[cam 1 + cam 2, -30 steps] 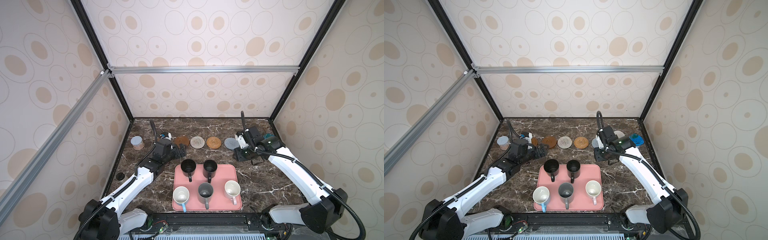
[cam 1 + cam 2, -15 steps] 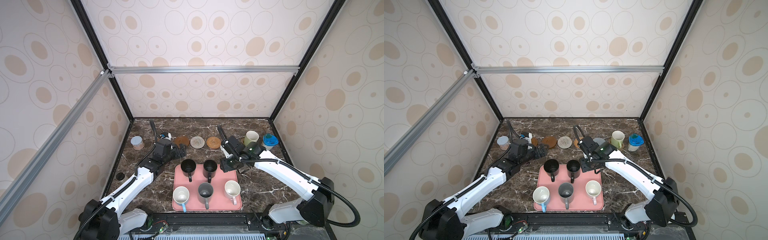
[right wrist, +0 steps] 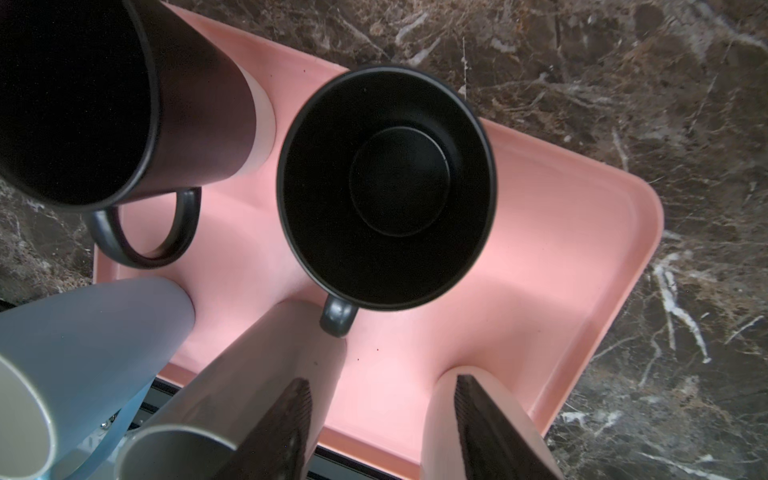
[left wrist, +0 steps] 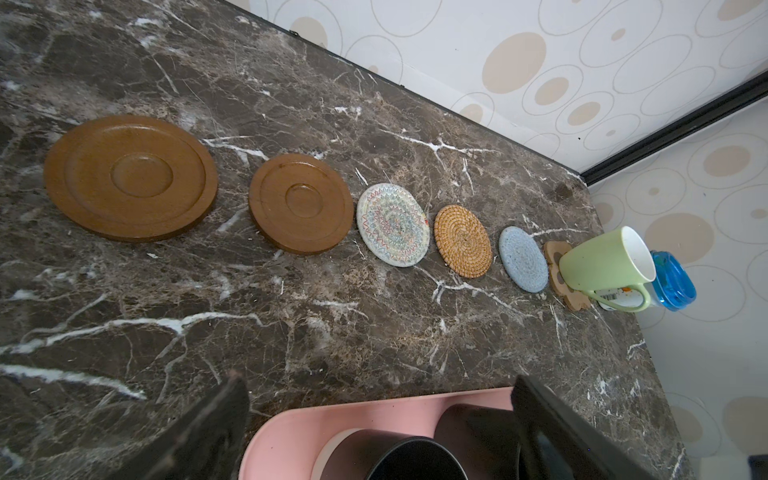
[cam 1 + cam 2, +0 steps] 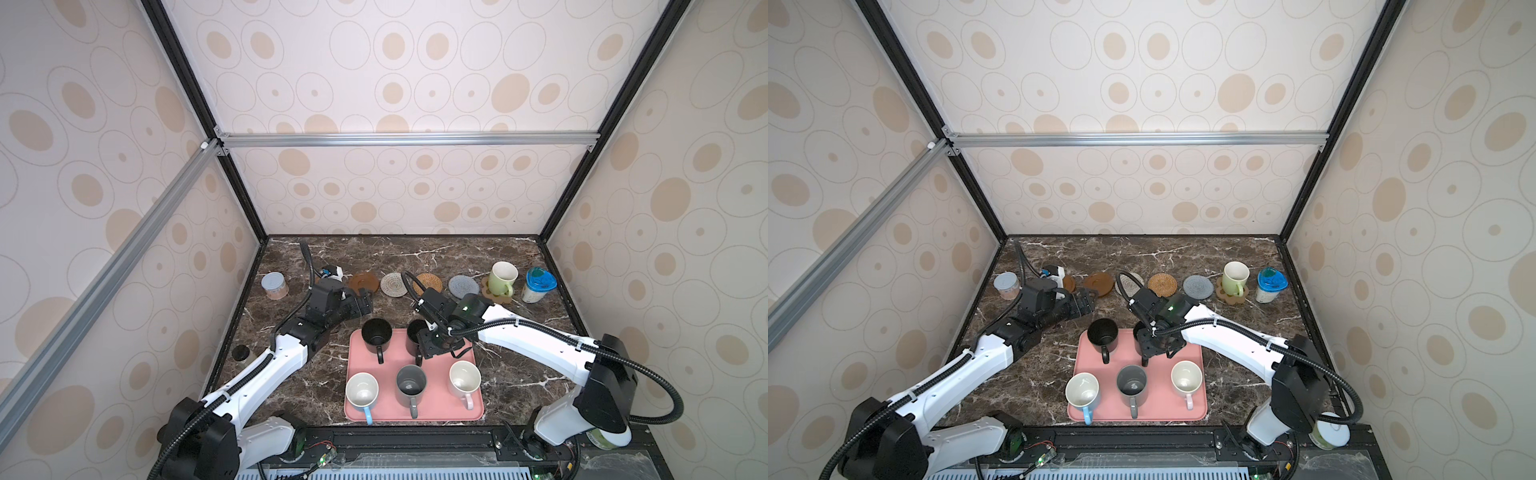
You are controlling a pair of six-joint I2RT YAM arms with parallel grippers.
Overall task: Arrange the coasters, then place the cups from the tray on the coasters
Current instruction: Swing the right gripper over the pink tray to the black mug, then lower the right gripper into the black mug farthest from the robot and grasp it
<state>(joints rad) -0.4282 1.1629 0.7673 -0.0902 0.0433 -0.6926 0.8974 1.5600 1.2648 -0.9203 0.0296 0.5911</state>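
The left gripper hovered spread and empty near the coasters lined along the surface. The right gripper, parted around nothing, hung over a black cup on the tray. The green cup stood on the paw coaster.

Bare marble between the tray and the coasters lies open; five cups crowd the tray.
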